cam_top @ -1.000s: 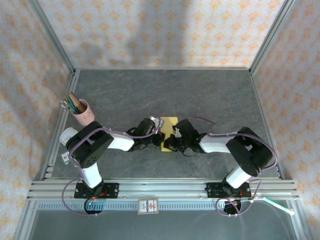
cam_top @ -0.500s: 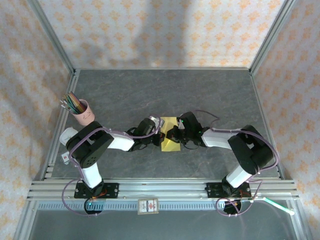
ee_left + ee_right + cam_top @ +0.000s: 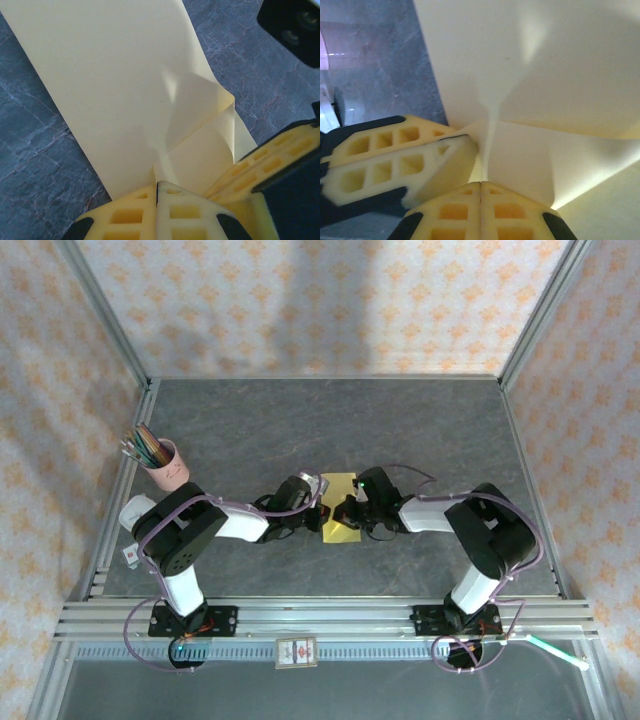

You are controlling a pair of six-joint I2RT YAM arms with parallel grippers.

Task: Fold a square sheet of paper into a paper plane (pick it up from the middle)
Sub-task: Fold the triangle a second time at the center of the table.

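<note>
Paper first, from the top external view: the square sheet of paper (image 3: 340,484) lies yellow on the dark worktop (image 3: 250,420) at the centre. The left tool (image 3: 322,517) meets it from 9 o'clock and the right tool (image 3: 347,514) from 3 o'clock. Over the last second the right wrist has swung toward 12 o'clock and its elbow has tucked in, while the sheet and the left arm have kept their place. A cup of pens (image 3: 165,462) stands well apart at 10 o'clock.

In the left wrist view the left tool (image 3: 157,200) is closed tight, and a curled flap of the sheet (image 3: 110,75) rises toward its tip; it appears to nip the paper, though the contact is partly hidden. The right tool's fingers (image 3: 272,160) sit at 4 o'clock.

In the right wrist view the right tool (image 3: 481,200) is closed too, with a raised ridge of the sheet (image 3: 545,75) running into its seam (pinched, I judge). The left tool's fingers (image 3: 395,155) touch the same ridge from 9 o'clock.

The swing suggests a fold being worked; the plane is far off.
</note>
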